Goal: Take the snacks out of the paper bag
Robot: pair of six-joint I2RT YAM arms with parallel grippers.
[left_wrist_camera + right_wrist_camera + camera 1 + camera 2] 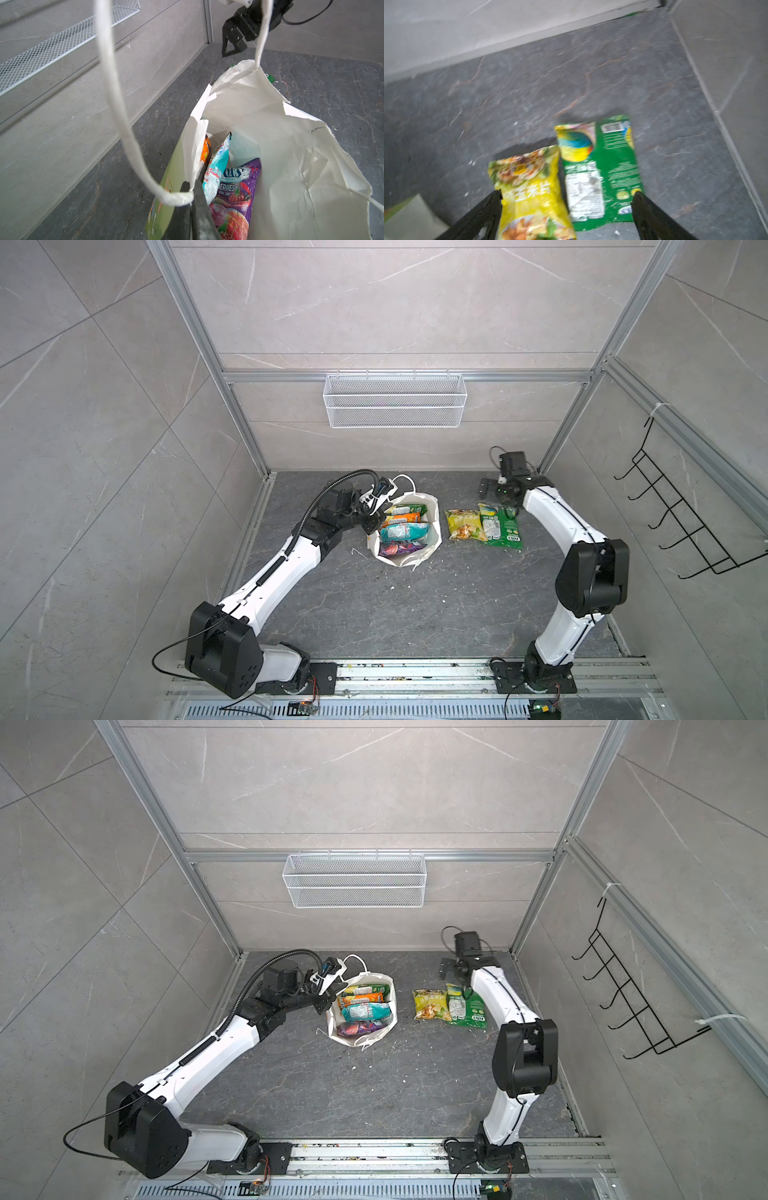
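Note:
The paper bag (434, 526) stands open at mid-table, white inside and pale green outside (172, 178). My left gripper (372, 523) (192, 191) is shut on its rim, where a white cord handle (116, 99) is fixed. Inside the bag lie a yellow-green packet (400, 509), an orange one (402, 517), a teal one (404, 531) (216, 164) and a purple Fox's berries packet (398, 548) (239, 193). On the table to the bag's right lie a yellow chip bag (464, 524) (529, 187) and a green bag (502, 527) (612, 162). My right gripper (496, 497) (566, 194) hangs open above them, holding nothing.
A white wire mesh basket (395, 400) hangs on the back wall. A black wire hook rack (681, 518) is fixed to the right wall. Aluminium frame posts (557, 439) stand at the back corners. Small white crumbs dot the dark tabletop (415, 605).

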